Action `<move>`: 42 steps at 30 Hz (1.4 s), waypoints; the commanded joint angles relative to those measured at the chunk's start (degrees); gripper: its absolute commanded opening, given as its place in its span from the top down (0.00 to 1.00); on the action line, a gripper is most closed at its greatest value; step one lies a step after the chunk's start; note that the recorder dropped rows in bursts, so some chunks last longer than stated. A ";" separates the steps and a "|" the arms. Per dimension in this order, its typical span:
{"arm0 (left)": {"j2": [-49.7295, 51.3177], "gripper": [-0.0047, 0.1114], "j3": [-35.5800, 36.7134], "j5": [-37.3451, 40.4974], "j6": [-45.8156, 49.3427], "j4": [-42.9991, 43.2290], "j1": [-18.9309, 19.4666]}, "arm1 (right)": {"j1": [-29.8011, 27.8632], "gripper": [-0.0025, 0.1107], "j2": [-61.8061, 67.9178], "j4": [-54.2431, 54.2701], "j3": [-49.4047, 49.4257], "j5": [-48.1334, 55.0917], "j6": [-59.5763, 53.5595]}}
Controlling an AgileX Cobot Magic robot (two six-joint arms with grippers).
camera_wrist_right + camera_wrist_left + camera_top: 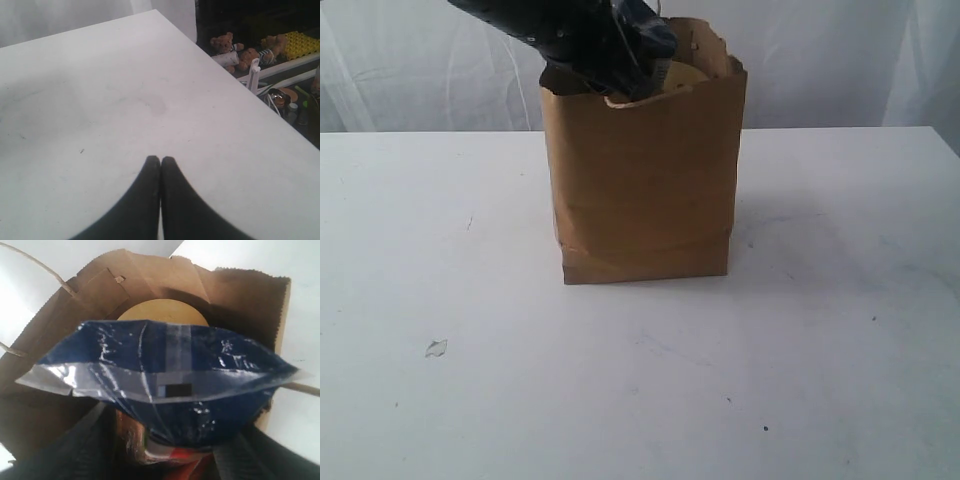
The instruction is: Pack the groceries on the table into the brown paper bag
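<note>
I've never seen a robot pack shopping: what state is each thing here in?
Tall brown paper bag: upright, top open.
Navy plastic spaghetti packet: in the bag's mouth, sealed end up.
Round tan jar lid: inside the bag, behind the packet.
Left gripper: at the bag's mouth, packet between its fingers, grip unclear.
Right gripper: shut, empty, over the white table.

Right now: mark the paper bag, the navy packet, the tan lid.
brown paper bag [640, 190], exterior view, front wall.
navy spaghetti packet [165, 357], left wrist view, upper face.
tan lid [160, 311], left wrist view, exposed top.
</note>
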 commanded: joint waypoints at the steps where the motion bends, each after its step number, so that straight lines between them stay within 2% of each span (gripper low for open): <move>1: -0.58 0.45 -0.19 0.57 -0.74 -0.54 0.13 | -0.20 0.98 0.02 -0.14 0.18 -0.15 -0.66; 36: -5.82 0.45 -0.19 1.50 -0.30 -1.12 0.13 | -0.20 0.98 0.02 -0.14 0.18 -0.15 -0.66; 42: -10.46 0.45 -0.19 3.92 -0.54 -1.91 0.13 | -0.20 0.98 0.02 -0.14 0.18 -0.15 -0.66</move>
